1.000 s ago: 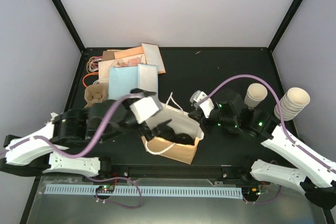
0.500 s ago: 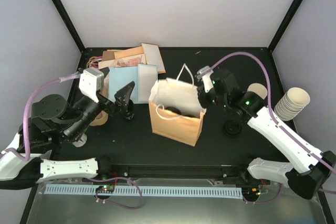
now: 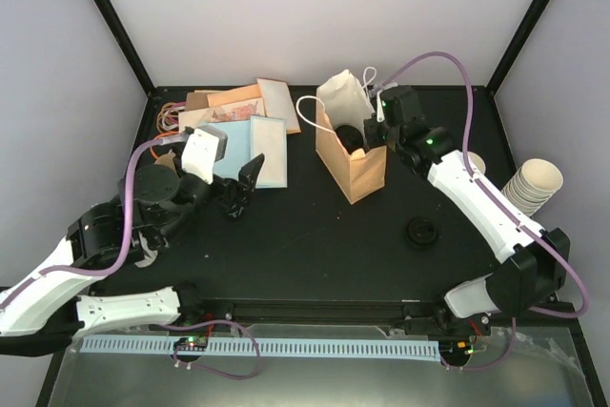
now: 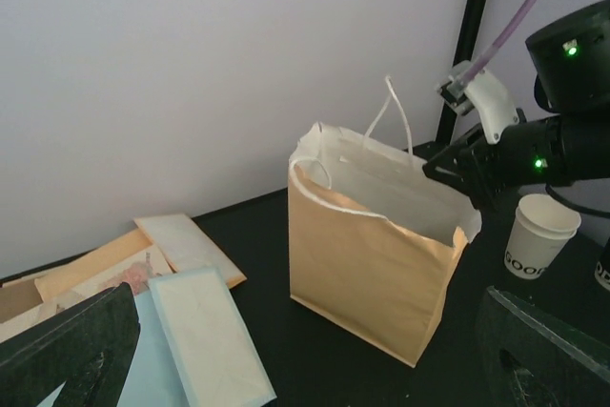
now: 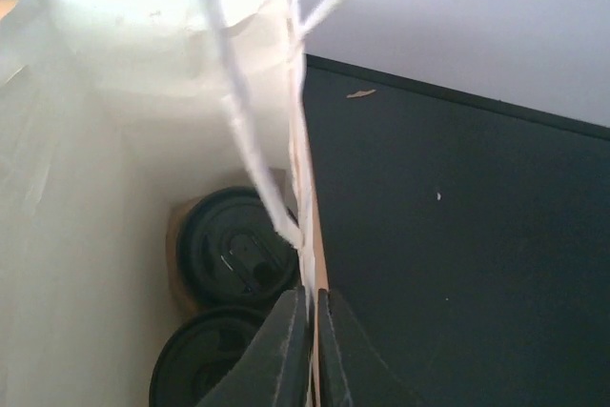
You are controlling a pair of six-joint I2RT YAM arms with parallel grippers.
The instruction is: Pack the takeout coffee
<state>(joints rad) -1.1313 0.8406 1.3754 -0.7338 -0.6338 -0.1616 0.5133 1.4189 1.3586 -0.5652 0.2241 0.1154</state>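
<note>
A: Arm finish?
B: White shells on left arm (image 3: 43, 285) and right arm (image 3: 477, 199), black joint housings (image 3: 157, 195).
A: Cabling?
B: Purple cable (image 3: 443, 54) on each. Green LEDs (image 3: 428, 139) on right, white wrist camera box (image 3: 202, 150).

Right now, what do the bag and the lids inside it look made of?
The bag looks like brown kraft paper with a white lining, matte and creased along its rim. The lids seem black plastic: faint sheen, moulded rings.

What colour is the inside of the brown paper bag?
White; the lining shows best in right wrist view.
</note>
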